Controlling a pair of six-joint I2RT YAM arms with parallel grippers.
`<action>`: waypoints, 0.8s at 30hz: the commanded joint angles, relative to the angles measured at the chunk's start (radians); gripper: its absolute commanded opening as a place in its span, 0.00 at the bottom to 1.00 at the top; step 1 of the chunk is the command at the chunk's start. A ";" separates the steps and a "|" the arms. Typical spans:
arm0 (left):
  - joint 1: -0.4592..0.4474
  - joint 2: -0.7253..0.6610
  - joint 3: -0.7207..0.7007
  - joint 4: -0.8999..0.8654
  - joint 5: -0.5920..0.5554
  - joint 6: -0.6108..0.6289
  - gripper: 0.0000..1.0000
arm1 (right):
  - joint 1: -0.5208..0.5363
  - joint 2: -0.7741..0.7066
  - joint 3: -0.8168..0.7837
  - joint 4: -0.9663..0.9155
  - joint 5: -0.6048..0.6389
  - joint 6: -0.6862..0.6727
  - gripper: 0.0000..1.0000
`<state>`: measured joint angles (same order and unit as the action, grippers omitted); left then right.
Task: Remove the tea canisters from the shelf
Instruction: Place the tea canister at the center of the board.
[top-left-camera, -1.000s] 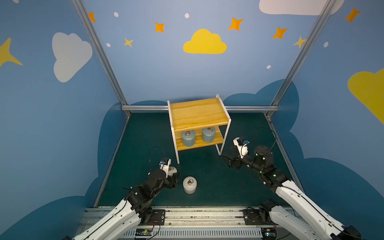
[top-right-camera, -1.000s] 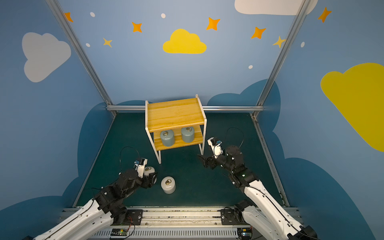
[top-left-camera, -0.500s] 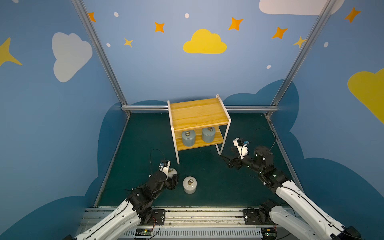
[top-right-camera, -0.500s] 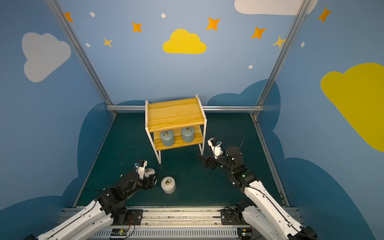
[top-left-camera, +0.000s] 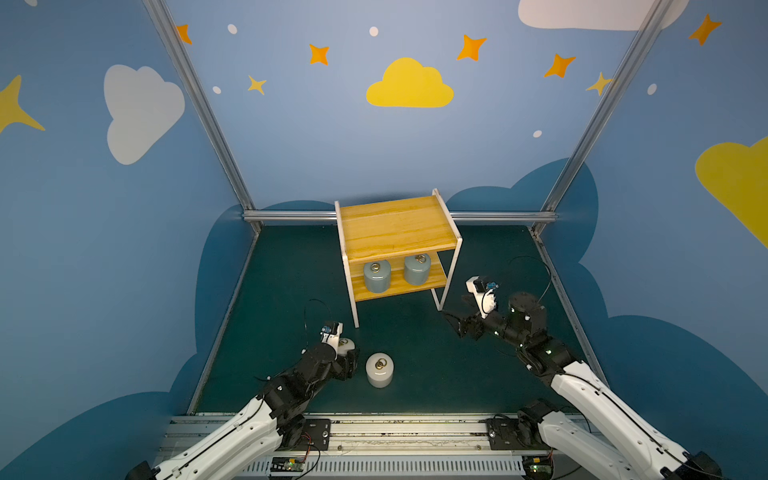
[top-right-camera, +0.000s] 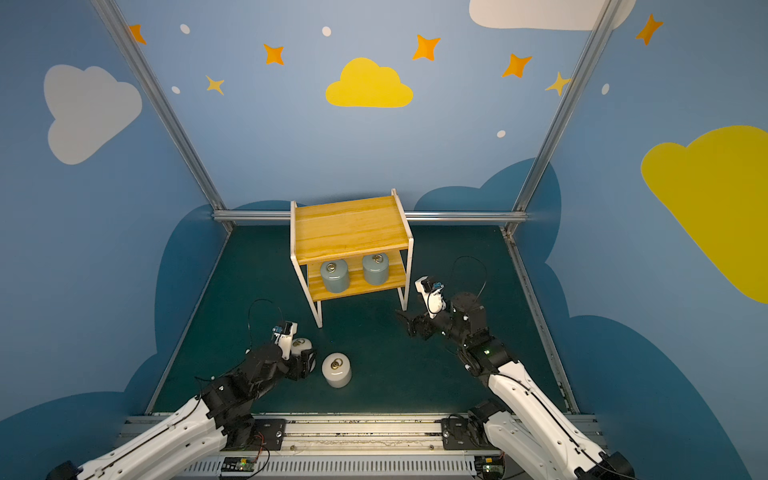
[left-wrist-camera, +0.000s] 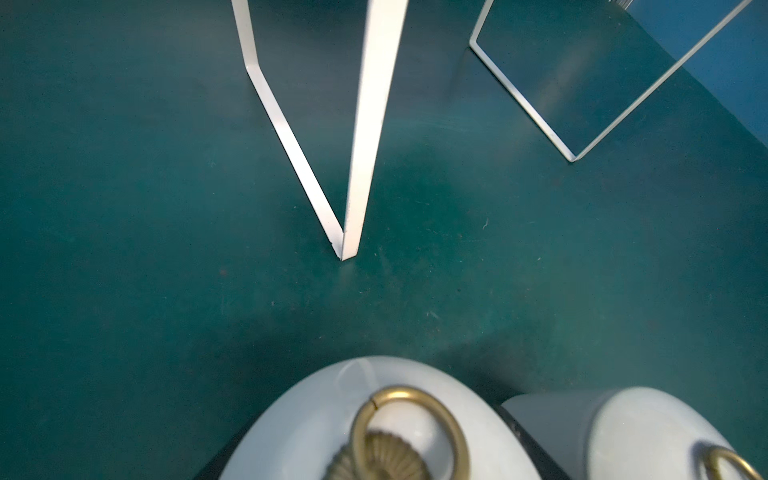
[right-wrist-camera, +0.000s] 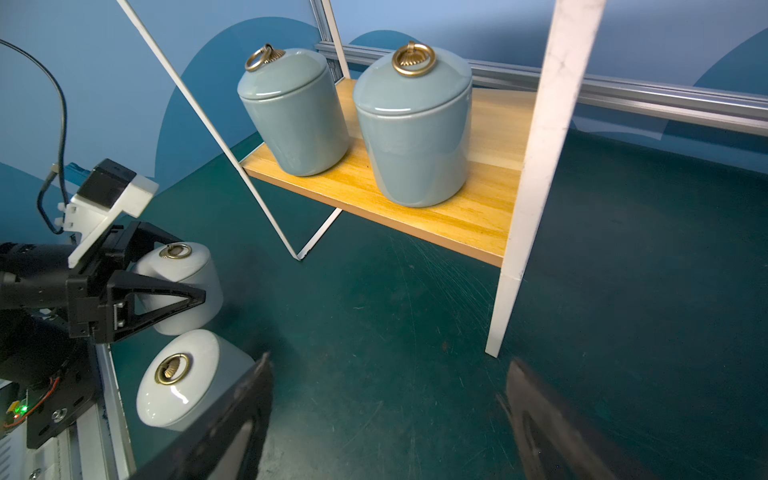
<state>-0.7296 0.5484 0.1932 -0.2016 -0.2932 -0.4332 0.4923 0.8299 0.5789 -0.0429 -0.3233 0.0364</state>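
While white canisters (top-left-camera: 379, 370) are outside, the shelf (top-left-camera: 395, 228) holds two grey-blue canisters (top-left-camera: 377, 276).

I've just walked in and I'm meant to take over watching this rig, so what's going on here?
Two robot arms are at work among squat, brass-ringed tea canisters at a small wooden two-tier shelf with a white frame. The left gripper is shut on a white canister down near the dark green mat, beside a second white canister standing free there. Two grey-blue canisters stand on the shelf's lower board. The right gripper is open and empty, near the shelf's front leg.
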 joint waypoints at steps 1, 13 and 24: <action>-0.004 -0.001 -0.004 0.105 -0.003 0.003 0.37 | -0.004 -0.014 -0.012 -0.009 0.000 -0.005 0.89; -0.004 0.060 -0.026 0.178 0.008 0.007 0.37 | -0.004 -0.022 -0.010 -0.022 0.001 -0.006 0.89; -0.004 0.065 -0.043 0.176 0.015 -0.018 0.38 | -0.004 -0.016 -0.012 -0.017 -0.001 -0.005 0.89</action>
<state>-0.7296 0.6205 0.1463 -0.1013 -0.2810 -0.4397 0.4923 0.8219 0.5732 -0.0570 -0.3233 0.0364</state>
